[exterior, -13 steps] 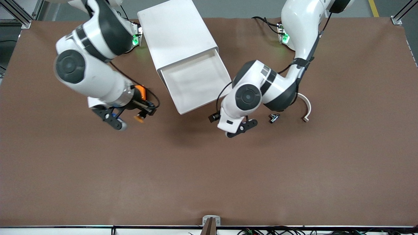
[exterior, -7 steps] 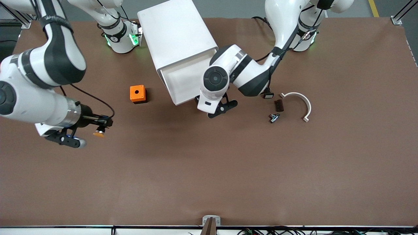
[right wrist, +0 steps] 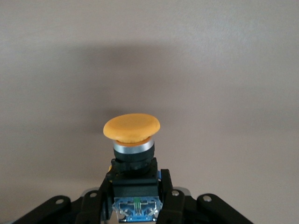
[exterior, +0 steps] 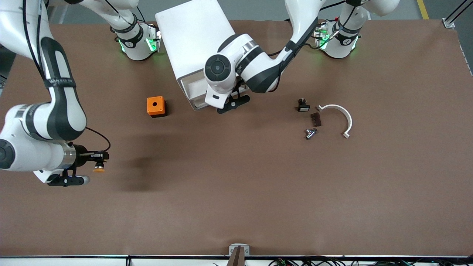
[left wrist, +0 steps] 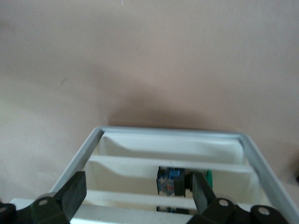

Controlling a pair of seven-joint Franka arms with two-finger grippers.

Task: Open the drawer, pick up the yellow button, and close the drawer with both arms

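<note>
Button (right wrist: 132, 140) in closed right end effector (right wrist: 135, 193); left end effector (left wrist: 135, 193) agape.

Bright even overhead light, soft shadows on table (exterior: 236, 207), left wrist view blurred

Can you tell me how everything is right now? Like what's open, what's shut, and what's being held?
drawer: top one, only slightly open.
button: held in the air above the bare table.
right gripper: shut on the button, over the table toward the right arm's end.
left gripper: open, empty, at the drawer's front.
orange cube: resting on the table beside the cabinet.
</note>
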